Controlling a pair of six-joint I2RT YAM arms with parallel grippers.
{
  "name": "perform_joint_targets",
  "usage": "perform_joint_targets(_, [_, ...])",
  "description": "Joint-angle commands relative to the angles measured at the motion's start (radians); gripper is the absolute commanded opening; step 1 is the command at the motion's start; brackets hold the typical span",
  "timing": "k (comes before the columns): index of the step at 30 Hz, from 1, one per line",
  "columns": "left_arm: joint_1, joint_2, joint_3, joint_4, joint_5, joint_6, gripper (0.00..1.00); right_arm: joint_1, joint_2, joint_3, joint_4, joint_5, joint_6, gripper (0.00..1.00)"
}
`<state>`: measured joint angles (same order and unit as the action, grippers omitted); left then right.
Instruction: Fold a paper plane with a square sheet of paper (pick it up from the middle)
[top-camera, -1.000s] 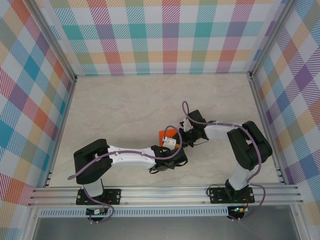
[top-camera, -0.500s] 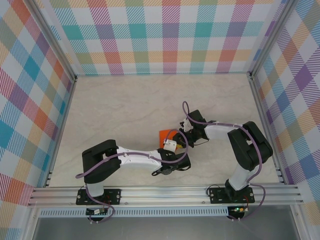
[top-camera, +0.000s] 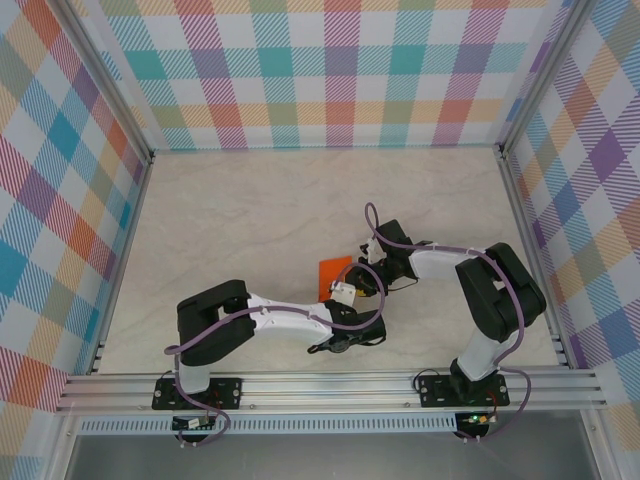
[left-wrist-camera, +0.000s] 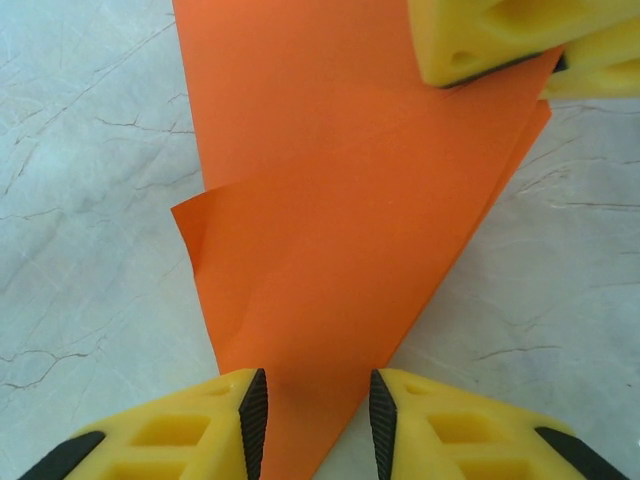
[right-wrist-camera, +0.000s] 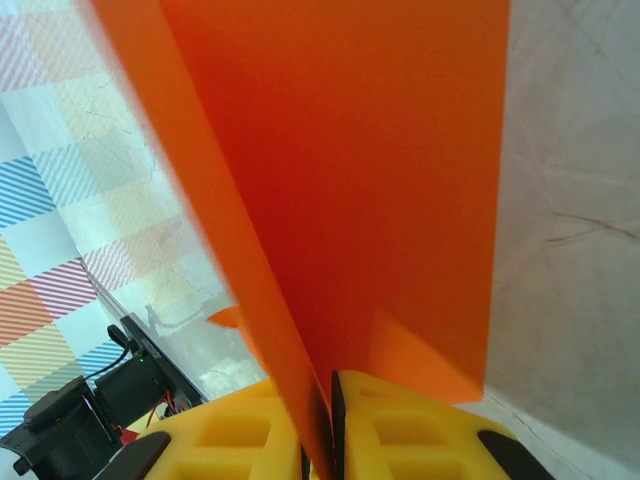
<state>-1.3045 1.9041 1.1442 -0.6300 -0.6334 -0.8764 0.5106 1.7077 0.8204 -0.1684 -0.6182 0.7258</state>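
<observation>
R fingers (right-wrist-camera: 352, 432) clamped on orange sheet (left-wrist-camera: 340, 200), upper right in left-wrist view. L fingers (left-wrist-camera: 250, 425) apart, straddling sheet's lower tip at frame bottom. Sheet near bench (top-camera: 250, 220) centre.

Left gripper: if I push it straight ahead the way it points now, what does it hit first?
The orange paper: it lies between the open jaws of the left gripper and runs on ahead. Further along, slightly to the right, the right gripper is clamped on the same sheet; depth there is unclear.

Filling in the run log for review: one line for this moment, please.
right gripper: shut on orange paper | left gripper: open, astride the paper's near end | paper: creased
</observation>
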Motion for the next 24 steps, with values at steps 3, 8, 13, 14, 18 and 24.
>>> perform_joint_targets(3, [-0.011, 0.014, 0.026, -0.053, -0.049, -0.032, 0.31, 0.006, -0.030, 0.025, -0.022, -0.006, -0.009, 0.16])
perform_joint_targets(8, [-0.011, 0.010, 0.025, -0.052, -0.057, -0.034, 0.29, 0.006, -0.029, 0.027, -0.027, -0.007, -0.014, 0.16])
perform_joint_targets(13, [-0.013, -0.007, 0.019, -0.042, -0.069, -0.024, 0.35, 0.006, -0.034, 0.031, -0.015, -0.028, -0.011, 0.13])
perform_joint_targets(14, [-0.013, -0.012, 0.015, -0.039, -0.071, -0.019, 0.36, 0.006, -0.035, 0.031, -0.010, -0.035, -0.009, 0.12])
perform_joint_targets(18, [-0.012, -0.031, -0.009, -0.005, -0.072, 0.009, 0.42, 0.006, -0.039, 0.042, -0.006, -0.047, -0.002, 0.10])
perform_joint_targets(24, [-0.013, -0.033, -0.020, 0.001, -0.084, 0.023, 0.40, 0.006, -0.034, 0.049, -0.008, -0.049, 0.001, 0.10])
